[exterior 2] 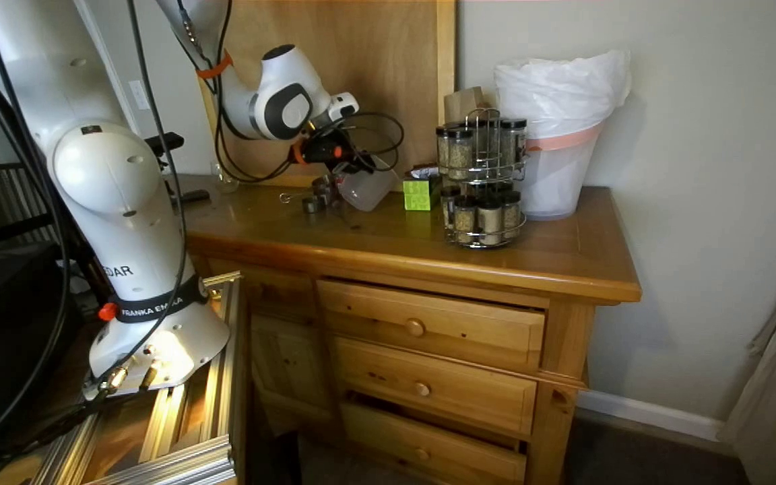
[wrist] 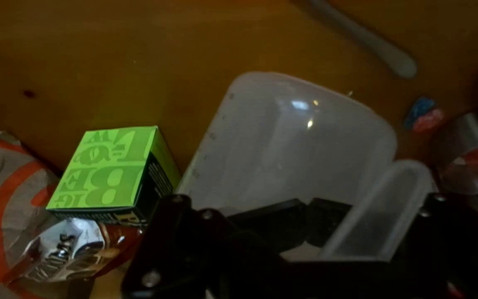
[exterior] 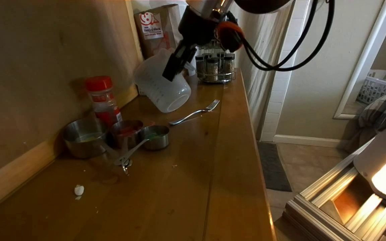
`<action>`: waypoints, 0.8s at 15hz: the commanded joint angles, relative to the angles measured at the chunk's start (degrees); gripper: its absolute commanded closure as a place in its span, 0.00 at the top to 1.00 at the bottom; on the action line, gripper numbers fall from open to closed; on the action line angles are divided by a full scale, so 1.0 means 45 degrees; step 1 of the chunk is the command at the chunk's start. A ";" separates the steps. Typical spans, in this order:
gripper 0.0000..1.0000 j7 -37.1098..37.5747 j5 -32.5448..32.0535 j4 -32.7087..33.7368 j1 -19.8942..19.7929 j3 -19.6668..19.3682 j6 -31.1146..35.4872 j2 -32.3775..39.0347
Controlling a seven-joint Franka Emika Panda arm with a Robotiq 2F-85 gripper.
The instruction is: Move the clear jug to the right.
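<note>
The clear jug [exterior: 152, 80] is translucent whitish plastic with faint scale marks. It is strongly tilted over the wooden counter, its base turned outward. It also shows in an exterior view [exterior 2: 366, 190] and fills the middle of the wrist view [wrist: 293, 141]. My gripper [wrist: 307, 220] has its dark fingertips together against the jug's side, with the flat open handle [wrist: 409, 174] passing in front of one finger. The gripper [exterior: 171, 73] appears to hold the jug by the handle. Whether the jug's base edge touches the counter is hard to tell. The handle's far end is hidden by the gripper.
A fork [exterior: 194, 113] lies beside the jug. Metal measuring cups [exterior: 85, 140] and a red-capped jar [exterior: 102, 100] stand near the wall panel. A green box [wrist: 102, 166], a paper bag [wrist: 2, 207], a spice rack [exterior 2: 482, 182] and a white bin [exterior 2: 553, 175] are also on the counter.
</note>
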 commanded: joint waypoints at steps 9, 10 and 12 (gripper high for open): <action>0.00 -0.1040 0.0226 -0.0029 -0.0192 -0.0462 -0.8214 -0.2134; 0.00 -0.0973 0.0118 -0.0026 -0.0284 -0.0470 -0.8534 -0.2163; 0.26 -0.0985 0.0108 -0.0017 -0.0344 -0.0502 -0.8977 -0.2215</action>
